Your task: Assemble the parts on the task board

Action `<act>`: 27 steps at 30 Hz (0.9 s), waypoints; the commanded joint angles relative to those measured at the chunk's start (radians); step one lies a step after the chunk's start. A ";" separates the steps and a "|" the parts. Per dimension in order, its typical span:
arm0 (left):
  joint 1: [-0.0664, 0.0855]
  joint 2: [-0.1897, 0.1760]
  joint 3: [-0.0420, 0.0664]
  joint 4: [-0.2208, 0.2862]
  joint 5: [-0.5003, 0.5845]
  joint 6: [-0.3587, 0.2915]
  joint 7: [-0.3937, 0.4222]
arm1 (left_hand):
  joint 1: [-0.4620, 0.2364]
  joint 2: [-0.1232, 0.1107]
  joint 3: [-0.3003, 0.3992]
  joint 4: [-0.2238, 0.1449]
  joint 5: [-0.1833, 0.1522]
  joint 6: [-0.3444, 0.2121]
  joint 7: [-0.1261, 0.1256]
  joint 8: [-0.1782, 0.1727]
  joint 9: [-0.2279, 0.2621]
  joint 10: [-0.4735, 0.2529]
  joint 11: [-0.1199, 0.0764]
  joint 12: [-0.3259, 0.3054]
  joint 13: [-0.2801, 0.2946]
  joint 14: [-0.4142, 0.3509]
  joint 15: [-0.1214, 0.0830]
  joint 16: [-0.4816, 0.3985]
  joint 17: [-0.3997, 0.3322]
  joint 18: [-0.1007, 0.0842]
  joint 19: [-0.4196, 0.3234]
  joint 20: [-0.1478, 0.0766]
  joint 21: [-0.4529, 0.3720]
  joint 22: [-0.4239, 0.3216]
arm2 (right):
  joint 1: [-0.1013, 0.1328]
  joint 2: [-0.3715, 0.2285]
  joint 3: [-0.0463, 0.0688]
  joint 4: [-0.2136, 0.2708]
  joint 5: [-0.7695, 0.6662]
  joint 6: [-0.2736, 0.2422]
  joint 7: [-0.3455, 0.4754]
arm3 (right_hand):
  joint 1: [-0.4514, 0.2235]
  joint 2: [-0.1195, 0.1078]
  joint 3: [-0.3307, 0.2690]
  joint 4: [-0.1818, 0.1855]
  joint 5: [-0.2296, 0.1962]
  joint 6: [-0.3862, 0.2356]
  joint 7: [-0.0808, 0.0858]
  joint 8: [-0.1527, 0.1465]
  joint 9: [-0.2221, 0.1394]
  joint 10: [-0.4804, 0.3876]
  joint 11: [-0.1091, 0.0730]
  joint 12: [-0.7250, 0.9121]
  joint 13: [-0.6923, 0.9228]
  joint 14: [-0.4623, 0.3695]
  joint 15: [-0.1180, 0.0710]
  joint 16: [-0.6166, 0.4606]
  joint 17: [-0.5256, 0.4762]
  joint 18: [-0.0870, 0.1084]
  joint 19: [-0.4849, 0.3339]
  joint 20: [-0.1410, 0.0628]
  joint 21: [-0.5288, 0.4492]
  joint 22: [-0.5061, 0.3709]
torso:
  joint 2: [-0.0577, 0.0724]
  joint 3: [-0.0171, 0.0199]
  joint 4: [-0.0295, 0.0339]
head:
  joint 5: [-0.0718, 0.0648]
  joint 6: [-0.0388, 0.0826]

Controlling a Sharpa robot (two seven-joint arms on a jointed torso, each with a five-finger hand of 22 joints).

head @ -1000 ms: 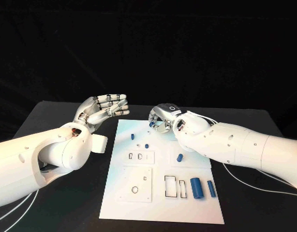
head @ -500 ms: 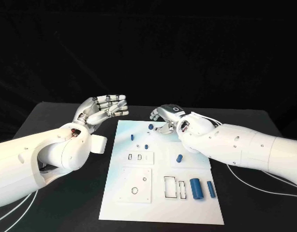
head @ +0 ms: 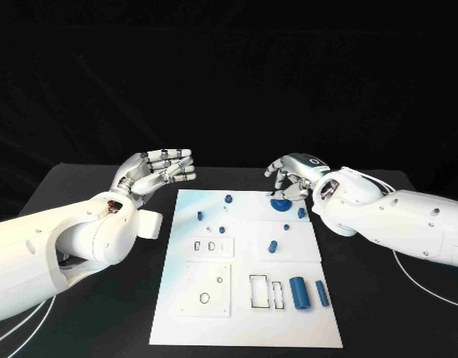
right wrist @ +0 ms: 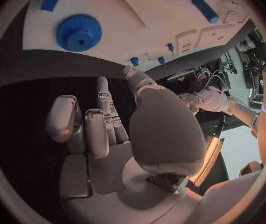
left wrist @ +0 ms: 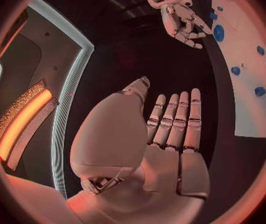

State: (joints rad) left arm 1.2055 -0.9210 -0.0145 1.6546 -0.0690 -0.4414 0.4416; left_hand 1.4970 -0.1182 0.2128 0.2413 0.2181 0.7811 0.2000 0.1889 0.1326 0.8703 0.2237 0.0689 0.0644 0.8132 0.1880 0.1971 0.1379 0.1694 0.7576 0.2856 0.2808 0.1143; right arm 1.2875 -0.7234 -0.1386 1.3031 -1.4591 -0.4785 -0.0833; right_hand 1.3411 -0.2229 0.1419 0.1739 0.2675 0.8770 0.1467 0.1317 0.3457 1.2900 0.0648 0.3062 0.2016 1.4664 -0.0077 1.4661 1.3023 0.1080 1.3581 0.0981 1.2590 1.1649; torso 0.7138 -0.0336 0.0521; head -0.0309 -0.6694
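Note:
The white task board (head: 251, 313) lies in the middle of the table. A blue gear (head: 280, 205) (right wrist: 78, 33) lies near its far right corner. My right hand (head: 294, 177) (right wrist: 108, 129) hovers just beyond and above the gear, fingers apart and empty. Small blue pegs (head: 229, 199) (head: 199, 215) and a short blue pin (head: 273, 245) dot the board. Two blue cylinders (head: 300, 292) (head: 321, 293) lie at its near right. My left hand (head: 160, 170) (left wrist: 170, 129) is raised off the board's far left corner, fingers straight and holding nothing.
The board has rectangular and round cut-outs (head: 261, 289) (head: 204, 297) in its near half. Black table (head: 89, 186) surrounds it on all sides. Cables (head: 423, 276) trail under my right arm.
My right hand has moved from the far middle of the board to its far right. The blue gear and a small peg now show where it was. The left hand has stayed put.

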 commanded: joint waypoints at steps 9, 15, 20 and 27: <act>0.001 0.002 0.001 -0.006 -0.004 0.018 0.014 | 0.004 -0.009 0.001 0.005 -0.004 -0.003 0.064 -0.003 0.000 -0.002 0.001 -0.005 -0.001 -0.002 0.004 -0.005 0.001 0.006 0.002 0.002 0.001 -0.001 | 0.007 -0.054 0.003 -0.015 0.202 0.170 -0.015 | 0.130 0.017 -0.215 0.119 0.009 -0.094 0.021 0.120 0.041 -0.046 0.018 0.800 0.807 0.077 0.014 0.062 0.136 -0.034 0.036 0.012 0.059 0.099 | 0.000 0.0051 -0.0087 | -0.001 -0.003; 0.001 0.006 0.001 -0.011 -0.004 0.019 0.015 | 0.004 -0.009 0.001 0.005 -0.004 -0.003 0.064 -0.003 0.000 -0.002 0.001 -0.005 -0.001 -0.002 0.004 -0.005 0.001 0.006 0.002 0.002 0.001 -0.001 | 0.005 -0.028 0.003 -0.063 0.237 0.220 -0.012 | 0.129 0.028 -0.203 0.118 0.016 -0.104 0.025 0.163 0.042 0.053 0.022 1.012 1.048 0.088 0.020 0.082 0.194 -0.043 0.057 0.018 0.093 0.145 | 0.000 0.0026 -0.0047 | -0.001 -0.007; 0.001 0.007 0.001 -0.012 -0.004 0.020 0.015 | 0.004 -0.009 0.001 0.005 -0.004 -0.003 0.064 -0.003 0.000 -0.002 0.001 -0.005 -0.001 -0.002 0.004 -0.005 0.001 0.006 0.002 0.002 0.001 -0.001 | -0.001 -0.007 0.002 -0.094 0.243 0.239 -0.012 | 0.130 0.035 -0.193 0.117 0.023 -0.102 0.026 0.180 0.041 0.099 0.024 1.081 1.130 0.092 0.022 0.089 0.213 -0.047 0.068 0.020 0.110 0.167 | 0.000 0.0030 -0.0027 | -0.002 -0.011; 0.001 0.007 0.001 -0.013 -0.004 0.020 0.015 | 0.004 -0.009 0.001 0.005 -0.004 -0.003 0.064 -0.003 0.000 -0.002 0.001 -0.005 -0.001 -0.002 0.004 -0.005 0.001 0.006 0.002 0.002 0.001 -0.001 | -0.012 0.017 0.002 -0.126 0.238 0.235 -0.005 | 0.137 0.052 -0.167 0.115 0.058 -0.091 0.023 0.198 0.036 0.151 0.022 1.144 1.209 0.096 0.022 0.094 0.231 -0.052 0.080 0.020 0.130 0.193 | 0.001 0.0028 -0.0034 | -0.001 -0.013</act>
State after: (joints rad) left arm 1.2055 -0.9158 -0.0146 1.6400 -0.0694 -0.4386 0.4437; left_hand 1.4970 -0.1182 0.2128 0.2413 0.2181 0.7812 0.1999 0.1889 0.1327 0.8704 0.2236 0.0690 0.0644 0.8131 0.1880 0.1971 0.1379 0.1694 0.7576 0.2856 0.2808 0.1144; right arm 1.2771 -0.7094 -0.1370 1.1804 -1.2297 -0.2731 -0.0985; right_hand 1.4809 -0.1797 -0.0294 0.2880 0.3196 0.7806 0.1730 0.3265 0.3832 1.4359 0.0866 1.4469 1.3084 1.4648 0.0092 1.5556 1.3080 0.0689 1.4308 0.1182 1.3851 1.3081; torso 0.7143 -0.0309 0.0483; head -0.0328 -0.6816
